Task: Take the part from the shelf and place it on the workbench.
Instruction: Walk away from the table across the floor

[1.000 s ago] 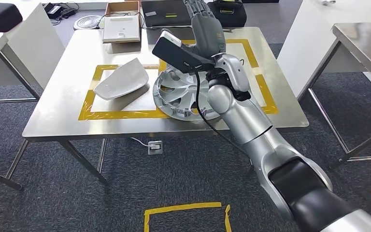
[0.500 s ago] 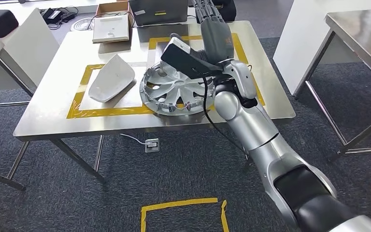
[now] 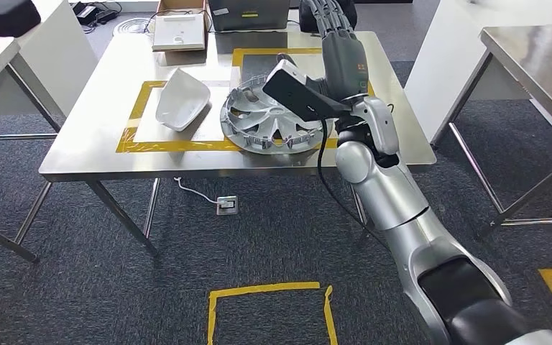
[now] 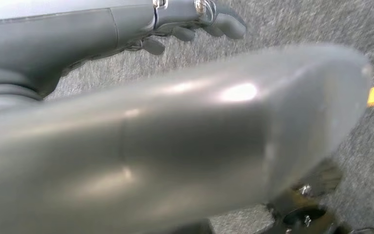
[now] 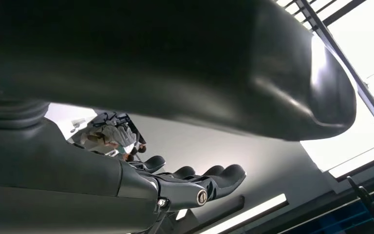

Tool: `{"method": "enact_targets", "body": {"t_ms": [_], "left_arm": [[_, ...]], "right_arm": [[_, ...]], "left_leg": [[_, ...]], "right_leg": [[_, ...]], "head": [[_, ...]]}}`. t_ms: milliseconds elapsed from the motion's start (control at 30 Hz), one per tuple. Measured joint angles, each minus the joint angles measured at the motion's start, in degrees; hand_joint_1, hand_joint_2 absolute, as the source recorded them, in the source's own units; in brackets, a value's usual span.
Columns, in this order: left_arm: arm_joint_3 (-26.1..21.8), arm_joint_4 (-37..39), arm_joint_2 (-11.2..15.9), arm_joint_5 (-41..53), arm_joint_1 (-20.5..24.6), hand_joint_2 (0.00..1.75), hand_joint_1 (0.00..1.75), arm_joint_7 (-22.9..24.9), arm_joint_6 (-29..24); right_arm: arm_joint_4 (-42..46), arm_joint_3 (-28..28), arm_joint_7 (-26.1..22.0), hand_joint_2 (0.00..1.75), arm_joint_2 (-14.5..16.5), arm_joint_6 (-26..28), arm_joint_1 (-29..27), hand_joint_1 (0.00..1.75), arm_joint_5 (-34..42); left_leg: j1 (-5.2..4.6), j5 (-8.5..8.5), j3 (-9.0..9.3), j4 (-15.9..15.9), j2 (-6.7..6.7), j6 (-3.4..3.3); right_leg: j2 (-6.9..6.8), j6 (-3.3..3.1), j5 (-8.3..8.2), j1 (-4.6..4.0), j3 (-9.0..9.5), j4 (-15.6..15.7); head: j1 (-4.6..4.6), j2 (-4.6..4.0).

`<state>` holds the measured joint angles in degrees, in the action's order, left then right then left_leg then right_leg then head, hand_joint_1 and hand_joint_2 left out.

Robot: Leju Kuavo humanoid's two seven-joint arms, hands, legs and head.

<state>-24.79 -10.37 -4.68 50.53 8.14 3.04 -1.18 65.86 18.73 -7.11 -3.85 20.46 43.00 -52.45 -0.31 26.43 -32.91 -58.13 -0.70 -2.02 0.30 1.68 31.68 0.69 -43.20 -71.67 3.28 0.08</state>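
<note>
A silver wheel cover (image 3: 273,121) lies flat on the steel workbench (image 3: 86,154), across the yellow tape frame (image 3: 133,126). To its left a white curved shell part (image 3: 181,108) rests inside that frame. My right arm reaches over the bench. My right hand (image 3: 341,47) hangs above the wheel cover's far right side with its fingers stretched out straight and nothing in it; the right wrist view shows the same fingers (image 5: 195,183) apart. My left hand (image 4: 190,22) hangs over grey carpet, its fingers loosely apart and holding nothing.
A cardboard box (image 3: 180,32) and a dark case (image 3: 251,13) sit at the bench's far edge. Another steel table (image 3: 532,50) stands to the right and a white one (image 3: 0,50) to the left. On the carpet are a yellow tape square (image 3: 266,309) and a floor socket (image 3: 226,205).
The whole picture has shifted, so the camera has moved; the bench now sits higher and more centred. My right hand stays raised over the wheel cover, and the cover lies where it was, but the white part has turned.
</note>
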Motion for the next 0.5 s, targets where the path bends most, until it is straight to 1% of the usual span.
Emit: {"method": "enact_targets", "body": {"t_ms": [33,67,100,133,167,200,233,267,300,333,367,400,433,467,500], "left_arm": [[-0.1,0.0,-0.1,0.0,0.0,0.00,0.00,0.0,0.0],[-0.2,0.0,-0.1,-0.1,0.0,0.00,0.00,0.0,0.0],[-0.3,0.0,-0.1,-0.1,0.0,0.00,0.00,0.0,0.0],[-0.4,0.0,-0.1,-0.1,0.0,0.00,0.00,0.0,0.0],[-0.4,0.0,-0.1,-0.1,0.0,0.00,0.00,0.0,0.0],[-0.5,0.0,-0.1,-0.2,0.0,0.00,0.00,-0.1,0.0],[-0.5,0.0,-0.2,-0.2,0.0,0.00,0.00,-0.1,0.0],[-0.5,0.0,-0.2,-0.3,0.0,0.00,0.00,-0.1,-0.1],[-0.6,0.0,-0.2,-0.4,0.0,0.00,0.00,-0.2,-0.1],[-0.8,0.0,-0.2,-0.6,-0.1,0.00,0.00,-0.3,-0.1],[-1.0,0.0,-0.2,-0.8,-0.2,0.00,0.00,-0.4,-0.1],[-1.3,0.0,-0.1,-1.1,-0.3,0.00,0.00,-0.5,-0.2],[-1.5,0.0,-0.1,-1.4,-0.4,0.00,0.00,-0.7,-0.3],[-1.8,0.0,-0.1,-1.6,-0.6,0.00,0.00,-0.7,-0.4],[-2.0,0.0,-0.1,-1.9,-0.7,0.00,0.00,-0.7,-0.6]], "right_arm": [[0.2,0.0,0.0,0.00,-0.1,0.0,-0.3,0.00,0.0],[0.4,-0.1,0.0,0.00,-0.3,0.0,-0.6,0.00,0.0],[0.7,-0.1,0.0,0.00,-0.4,0.0,-0.8,0.00,0.0],[1.0,-0.2,0.0,0.00,-0.5,0.0,-0.9,0.00,0.0],[1.4,-0.3,-0.1,0.00,-0.5,0.0,-0.9,0.00,0.0],[1.8,-0.4,-0.1,0.00,-0.5,0.0,-1.0,0.00,0.1],[2.2,-0.5,-0.1,0.00,-0.6,0.1,-1.0,0.00,0.1],[2.4,-0.7,-0.1,0.00,-0.6,0.1,-1.1,0.00,0.3],[2.6,-0.9,-0.1,0.00,-0.6,0.0,-1.2,0.00,0.4],[2.6,-1.0,-0.2,0.00,-0.6,0.0,-1.1,0.00,0.5],[2.6,-1.0,-0.2,0.00,-0.6,-0.2,-1.1,0.00,0.6],[2.6,-1.0,-0.2,0.00,-0.4,-0.4,-1.0,0.00,0.6],[2.6,-1.0,-0.2,0.00,-0.2,-0.7,-1.0,0.00,0.6],[2.5,-1.0,-0.2,0.00,0.2,-0.9,-0.9,0.00,0.5],[2.4,-1.0,-0.3,0.00,0.6,-1.0,-0.9,0.00,0.4]], "left_leg": [[0.03,-0.56,-0.82,-0.1,-0.04,0.05],[0.09,-1.08,-1.67,-0.3,-0.07,0.16],[0.18,-1.54,-2.53,-0.5,-0.08,0.33],[0.27,-1.95,-3.35,-0.9,-0.09,0.56],[0.29,-2.29,-4.12,-1.3,-0.07,0.85],[0.30,-2.61,-4.64,-1.6,-0.04,1.20],[0.29,-2.92,-4.95,-1.9,-0.01,1.55],[0.29,-3.30,-5.10,-1.9,0.03,1.92],[0.33,-3.75,-5.13,-1.8,0.07,2.33],[0.42,-3.84,-5.29,-1.8,0.13,2.70],[0.50,-3.11,-5.67,-2.3,0.23,3.09],[0.57,-1.40,-6.34,-3.7,0.34,3.46],[0.67,1.16,-7.24,-6.3,0.43,3.76],[0.71,3.98,-8.30,-9.8,0.50,4.04],[0.76,6.07,-9.19,-13.5,0.52,4.26]], "right_leg": [[-0.01,0.21,0.52,0.06,-0.12,-2.4],[-0.02,0.36,-0.16,0.13,0.59,-3.1],[-0.04,0.48,-1.50,0.22,2.33,-1.8],[-0.10,0.57,-2.64,0.32,5.01,1.3],[-0.14,0.58,-2.81,0.29,7.96,5.3],[-0.12,0.29,-2.66,0.17,10.17,8.5],[-0.09,-0.11,-2.12,0.03,11.54,10.7],[-0.01,-0.65,-1.76,-0.17,11.86,11.6],[0.03,-1.29,-2.15,-0.25,11.58,11.6],[-0.02,-1.78,-2.58,-0.19,11.35,11.8],[-0.07,-2.29,-3.20,-0.13,10.96,12.0],[-0.13,-2.72,-3.86,-0.04,10.45,12.1],[-0.17,-3.03,-4.50,0.02,9.83,12.2],[-0.16,-3.21,-5.12,0.00,9.07,12.2],[-0.14,-3.27,-5.76,-0.02,8.27,12.2]], "head": [[0.00,-0.01],[0.01,-0.01],[0.01,-0.01],[0.01,-0.02],[0.04,-0.01],[0.03,-0.01],[0.09,-0.01],[0.13,-0.01],[0.15,-0.01],[0.21,-0.02],[0.18,-0.02],[0.15,-0.02],[0.14,-0.02],[0.11,-0.01],[0.11,-0.01]]}}
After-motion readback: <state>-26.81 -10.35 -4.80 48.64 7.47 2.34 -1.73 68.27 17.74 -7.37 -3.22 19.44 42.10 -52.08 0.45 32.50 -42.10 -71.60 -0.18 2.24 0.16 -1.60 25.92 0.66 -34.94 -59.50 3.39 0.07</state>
